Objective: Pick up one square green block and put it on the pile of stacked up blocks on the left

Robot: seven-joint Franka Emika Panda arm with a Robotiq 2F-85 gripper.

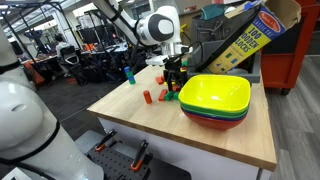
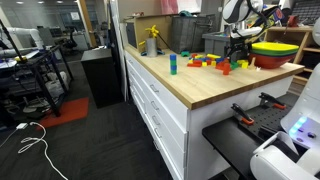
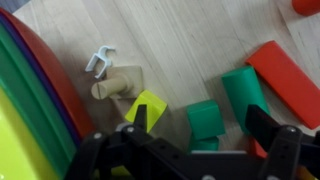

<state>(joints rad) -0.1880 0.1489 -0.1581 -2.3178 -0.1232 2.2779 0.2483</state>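
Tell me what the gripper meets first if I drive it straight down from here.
Probably the green block, which lies between the open jaws of the gripper in the wrist view. One jaw hangs over the yellow block's edge and might clip it first; depth is unclear.

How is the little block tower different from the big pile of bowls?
The block tower is thin and tall; the bowl pile is wide and low. The tower is blue-green; the bowls are yellow, green and red. The tower stands alone; the bowls sit beside loose blocks. Both are stacks on the table.
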